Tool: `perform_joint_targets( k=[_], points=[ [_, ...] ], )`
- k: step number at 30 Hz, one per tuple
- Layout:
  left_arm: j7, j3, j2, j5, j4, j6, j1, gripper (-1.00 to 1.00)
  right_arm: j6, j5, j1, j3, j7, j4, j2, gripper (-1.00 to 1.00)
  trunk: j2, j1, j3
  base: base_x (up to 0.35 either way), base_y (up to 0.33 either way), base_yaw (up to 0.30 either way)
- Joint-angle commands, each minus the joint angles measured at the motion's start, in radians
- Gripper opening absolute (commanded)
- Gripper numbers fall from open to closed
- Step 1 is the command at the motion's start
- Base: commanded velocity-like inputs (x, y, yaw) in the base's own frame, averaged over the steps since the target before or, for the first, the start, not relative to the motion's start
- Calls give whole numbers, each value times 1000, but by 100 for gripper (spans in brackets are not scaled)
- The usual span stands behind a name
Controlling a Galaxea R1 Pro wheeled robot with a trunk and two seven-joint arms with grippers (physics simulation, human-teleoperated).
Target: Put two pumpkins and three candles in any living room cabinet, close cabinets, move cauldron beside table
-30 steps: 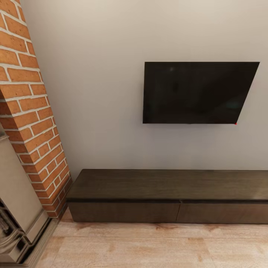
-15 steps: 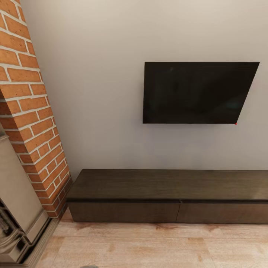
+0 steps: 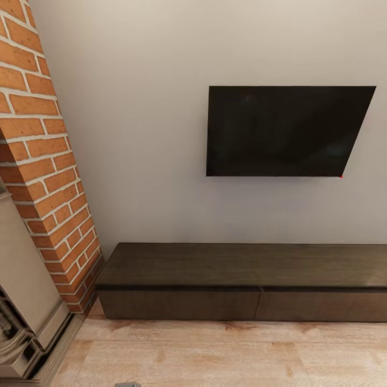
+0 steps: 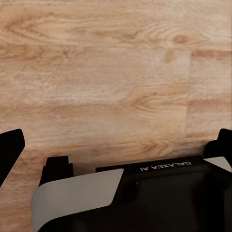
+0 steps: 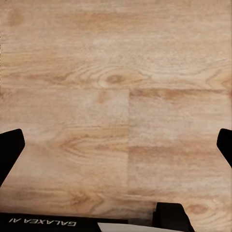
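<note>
The robot faced the cabinet (image 3: 242, 282), the long low dark unit that ran along the wall from about 7 o'clock to 4 o'clock in the head view, below the wall-mounted television (image 3: 285, 131). Both drawer fronts that showed sat flush, so that stretch of the cabinet looked closed. Its top carried nothing, and no pumpkin, candle or cauldron lay anywhere in the pictures, so I could not tell whether any of them was already stowed. Judged from this alone, the task could have been at its very start or close to its end; the empty tools fitted either reading.

The head view gave the room: a brick chimney column (image 3: 43, 161) at 9 o'clock, a pale stone fireplace surround (image 3: 24, 301) at 8 o'clock, and the wooden floor (image 3: 226, 355) in front of the cabinet. It offered nothing usable on the tools.

The wrist views supplied that. The left tool (image 4: 116, 150) hung over bare floor planks, its dark fingertips wide apart at opposite edges of the picture, with nothing between them; part of the robot's own grey and black body showed beneath it. The right tool (image 5: 116, 150) was likewise spread and empty above the planks. Neither wrist view took in the cabinet or the wall.
</note>
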Motion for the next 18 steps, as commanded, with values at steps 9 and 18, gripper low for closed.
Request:
perform_joint_targets(
  k=[9, 18],
  points=[
    [9, 1, 2, 3, -2, 3, 0, 100, 3, -1, 0, -2, 3, 6, 0, 100, -64, 35, -40, 0, 0, -3],
    [4, 4, 10, 5, -30, 4, -2, 100, 1, -3, 0, -4, 3, 6, -1, 100, -127, 69, -83, 0, 0, -39]
  ],
)
